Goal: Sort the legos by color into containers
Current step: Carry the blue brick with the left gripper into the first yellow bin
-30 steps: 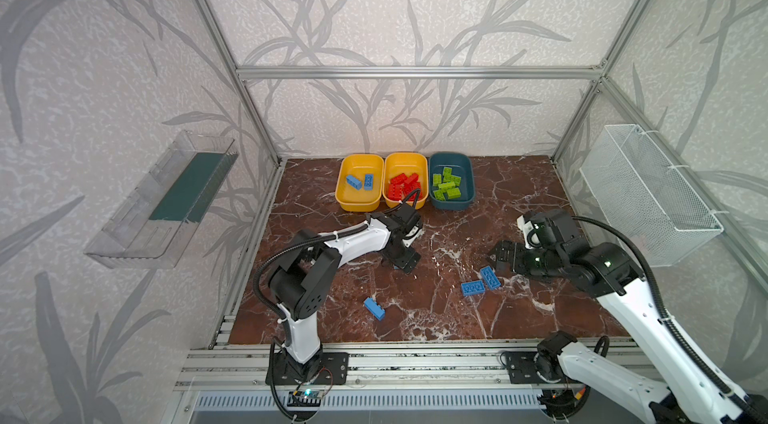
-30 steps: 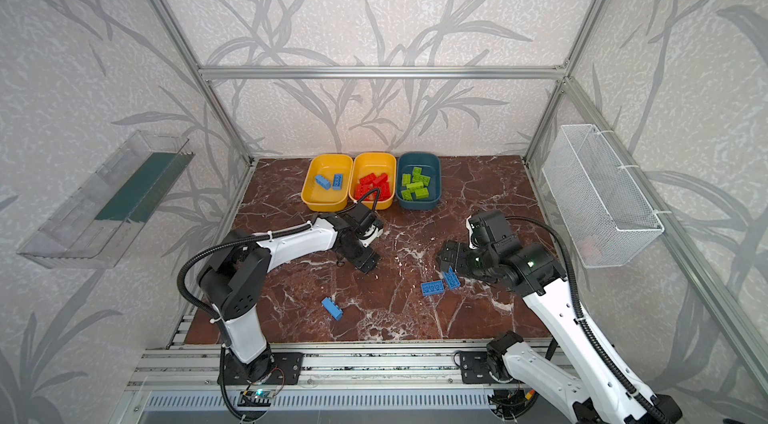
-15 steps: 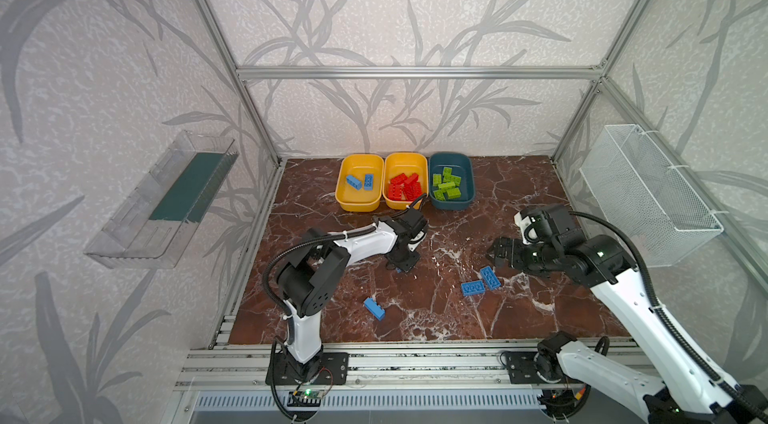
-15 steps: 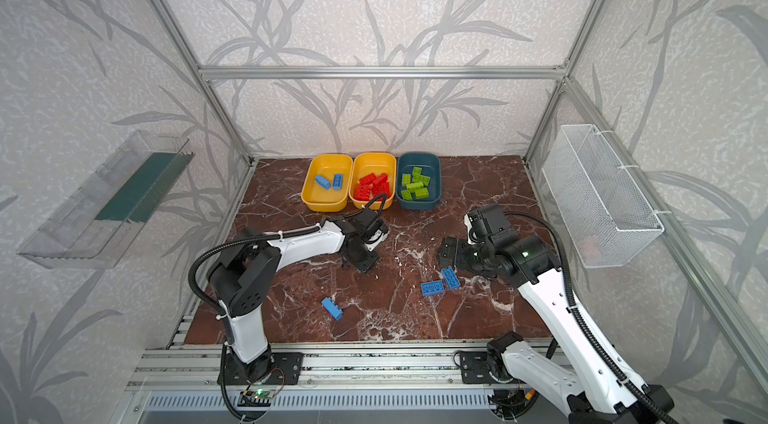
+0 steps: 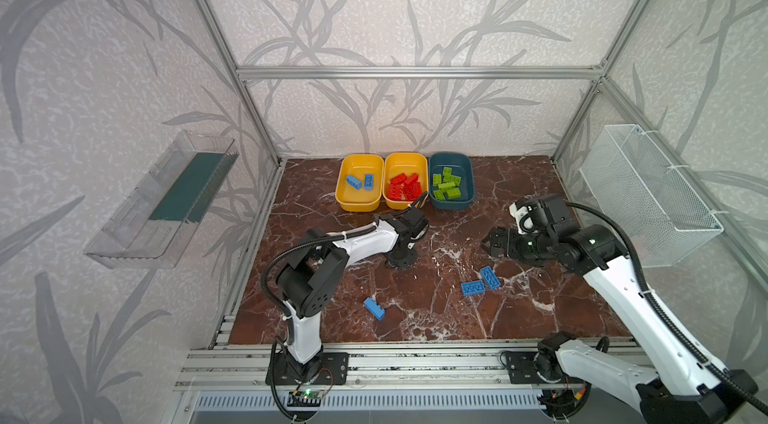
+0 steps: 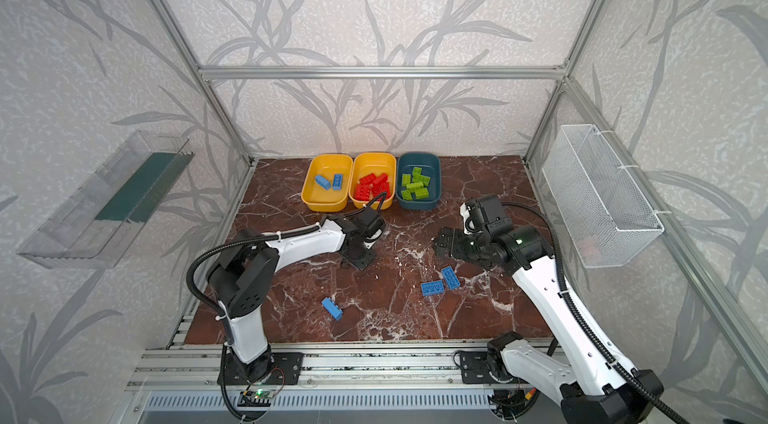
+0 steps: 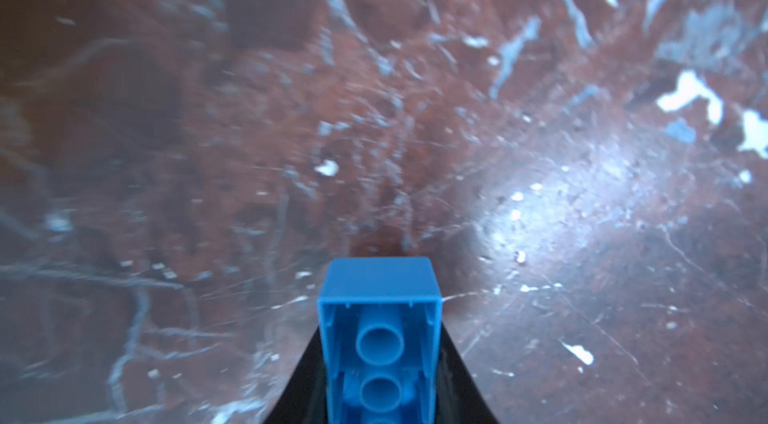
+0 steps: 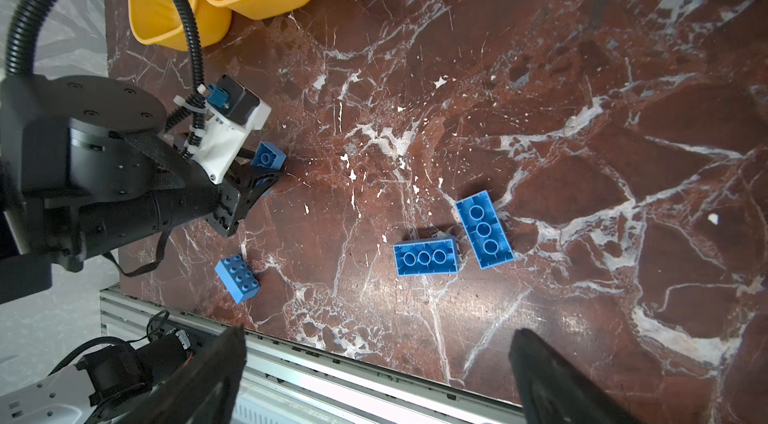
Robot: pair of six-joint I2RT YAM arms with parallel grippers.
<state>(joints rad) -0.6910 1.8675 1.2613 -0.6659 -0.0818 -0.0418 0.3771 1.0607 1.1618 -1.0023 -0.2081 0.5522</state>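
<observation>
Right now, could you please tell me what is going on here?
The left gripper is shut on a small blue studded plastic brick, close to the reddish-brown marble tabletop. The open, empty right gripper hovers near two more blue bricks lying together; another blue brick lies nearer the front rail. At the back, one yellow plastic tub holds two blue bricks, the second yellow tub red bricks, and the dark teal tub lime green bricks.
</observation>
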